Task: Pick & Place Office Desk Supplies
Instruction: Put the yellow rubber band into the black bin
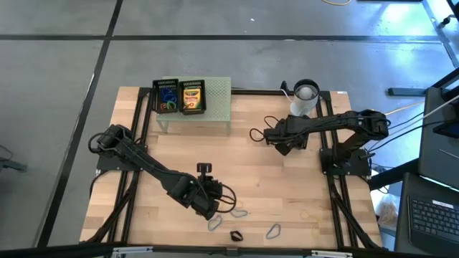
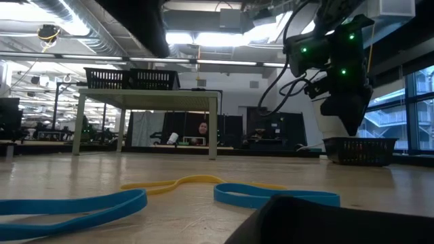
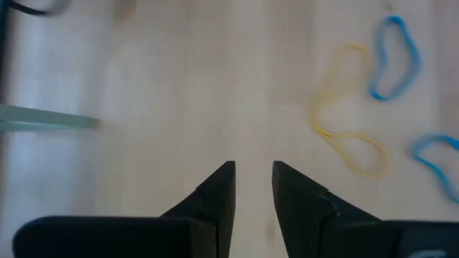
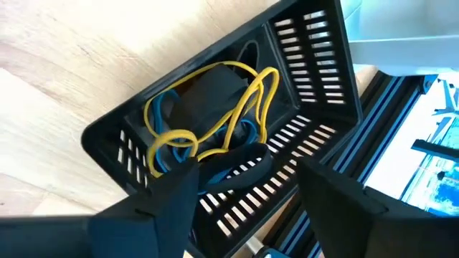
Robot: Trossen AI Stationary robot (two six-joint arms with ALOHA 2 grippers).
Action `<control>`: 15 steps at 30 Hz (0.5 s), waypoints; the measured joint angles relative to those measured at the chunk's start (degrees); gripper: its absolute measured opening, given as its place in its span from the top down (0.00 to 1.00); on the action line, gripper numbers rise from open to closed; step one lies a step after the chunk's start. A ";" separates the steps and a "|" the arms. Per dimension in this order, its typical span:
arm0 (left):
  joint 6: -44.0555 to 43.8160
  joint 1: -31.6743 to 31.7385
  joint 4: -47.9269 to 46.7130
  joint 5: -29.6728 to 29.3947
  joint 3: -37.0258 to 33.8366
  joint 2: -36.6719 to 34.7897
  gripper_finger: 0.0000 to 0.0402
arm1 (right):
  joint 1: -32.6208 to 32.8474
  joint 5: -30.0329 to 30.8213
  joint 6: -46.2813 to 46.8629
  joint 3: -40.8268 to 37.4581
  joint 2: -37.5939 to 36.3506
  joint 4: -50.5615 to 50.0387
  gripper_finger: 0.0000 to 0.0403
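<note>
A pale wooden table (image 1: 287, 179) framed by black rails stands on a grey floor, with a dim workshop of ceiling lights and windows behind it, where a person (image 2: 202, 127) sits far off. At the table's far edge a pale green perforated stand (image 1: 215, 100) carries two black baskets — one with coloured loops (image 1: 168, 97), one with a crayon box (image 1: 191, 97) — and a white cup (image 1: 305, 97) stands to its right. The left gripper (image 3: 252, 188) hovers low over bare wood near the front edge, its fingers slightly parted and holding nothing; a yellow rubber band (image 3: 344, 122) and blue loops (image 3: 393, 57) lie just beside it on the boards. The right gripper (image 4: 247, 179) hangs with fingers spread wide above a small black basket (image 4: 315, 79) near the cup, where yellow and blue bands (image 4: 215, 115) lie heaped over a dark object. The blue loops and a small black clip (image 1: 235, 235) rest near the front edge, apart from both arms.
</note>
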 joint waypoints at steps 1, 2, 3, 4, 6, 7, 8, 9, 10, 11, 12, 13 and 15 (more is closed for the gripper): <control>0.03 0.01 0.00 2.19 0.00 0.00 0.79 | 0.23 0.00 -0.52 0.00 0.00 0.00 0.41; 0.03 0.00 0.00 4.58 0.00 0.00 0.79 | 0.57 -0.07 -1.41 0.00 0.00 0.00 0.41; 0.04 0.00 0.00 7.17 0.00 0.00 0.79 | 0.96 -0.22 -2.46 0.00 0.00 0.00 0.41; 0.04 0.00 0.00 9.35 0.00 0.00 0.79 | 1.45 -0.32 -2.90 0.01 0.00 0.02 0.41; 0.07 0.00 0.33 11.86 0.00 0.16 0.79 | 2.51 -0.49 -3.13 0.35 0.00 0.00 0.41; 0.08 -0.01 0.73 12.17 0.00 0.35 0.79 | 3.12 -0.81 -3.27 0.76 0.00 0.06 0.41; 0.20 -0.07 1.01 12.10 0.00 0.60 0.79 | 3.84 -1.26 -3.58 1.17 -0.08 0.13 0.41; 0.20 -0.07 1.37 12.03 0.00 0.93 0.79 | 4.84 -1.82 -3.79 1.53 -0.28 0.28 0.41; 0.20 -0.07 1.95 11.93 0.00 1.33 0.79 | 5.89 -2.28 -3.86 2.03 -0.49 0.58 0.42; 0.47 -0.07 2.76 12.10 0.00 1.83 0.79 | 6.98 -2.73 -3.93 2.53 -0.80 1.22 0.42; 1.39 -0.04 3.23 12.53 0.00 2.29 0.78 | 8.13 -3.10 -3.95 3.13 -1.16 1.73 0.42; 2.44 -0.04 3.52 13.22 0.00 2.82 0.78 | 9.20 -3.34 -3.95 3.66 -1.61 2.03 0.42; 4.63 0.00 4.29 14.44 0.00 3.89 0.77 | 11.45 -3.45 -3.76 4.94 -2.26 2.33 0.42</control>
